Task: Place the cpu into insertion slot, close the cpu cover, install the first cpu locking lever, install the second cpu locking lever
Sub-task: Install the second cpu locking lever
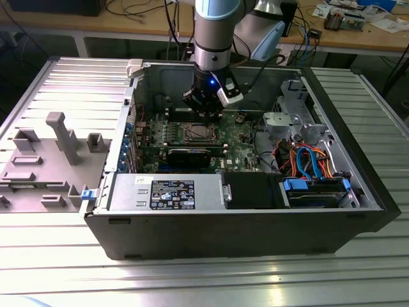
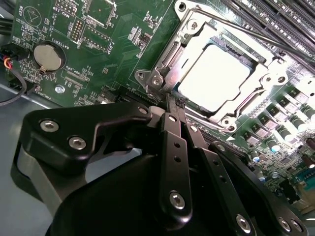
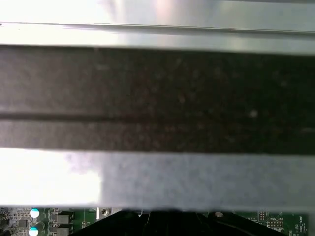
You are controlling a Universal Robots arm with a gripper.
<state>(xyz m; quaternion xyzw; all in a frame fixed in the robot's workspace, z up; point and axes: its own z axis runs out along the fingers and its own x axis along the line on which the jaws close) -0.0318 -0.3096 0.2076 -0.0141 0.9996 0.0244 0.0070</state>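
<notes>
Your end effector (image 2: 170, 101) was closed, its fingers pressed together and gripping nothing, the tip at a corner of the cpu cover (image 2: 170, 54). The cpu (image 2: 212, 77) already sat in its socket under that cover, just beyond the tip.

One open computer case (image 1: 358, 211) holds one green motherboard (image 2: 123, 44). Just beyond the one gripper (image 2: 170, 101) lie one chip (image 2: 214, 78) and one metal cover frame (image 2: 189, 34). One round coin battery (image 2: 49, 56) sits beside the gripper.
</notes>
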